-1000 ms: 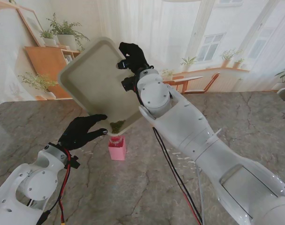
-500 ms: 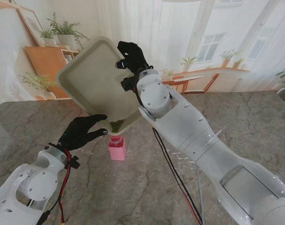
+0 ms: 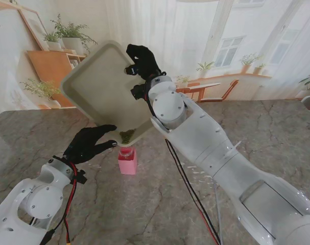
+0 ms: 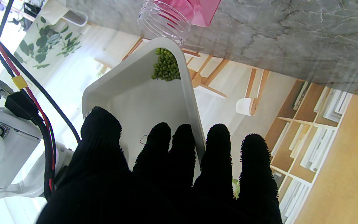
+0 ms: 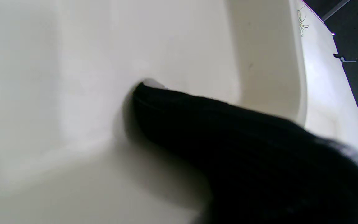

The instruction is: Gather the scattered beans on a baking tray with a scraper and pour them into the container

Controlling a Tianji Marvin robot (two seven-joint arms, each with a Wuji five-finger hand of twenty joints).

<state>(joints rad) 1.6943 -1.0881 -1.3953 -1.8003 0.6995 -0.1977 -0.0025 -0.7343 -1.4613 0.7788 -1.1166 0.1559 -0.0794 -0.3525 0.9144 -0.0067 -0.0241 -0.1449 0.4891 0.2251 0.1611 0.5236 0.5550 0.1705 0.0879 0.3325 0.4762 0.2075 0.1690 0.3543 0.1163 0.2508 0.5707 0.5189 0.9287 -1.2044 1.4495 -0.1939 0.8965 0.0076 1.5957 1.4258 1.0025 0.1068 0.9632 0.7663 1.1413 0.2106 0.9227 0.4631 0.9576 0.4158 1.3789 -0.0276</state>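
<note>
Here the left hand stays open by the near edge of the baking tray, not gripping it. The tray is tilted steeply, beans heaped in its lowest corner just above the pink container. Farther right, the right hand clasps the tray's raised far edge.

A robot test bench: marble-look table before a printed living-room backdrop
</note>
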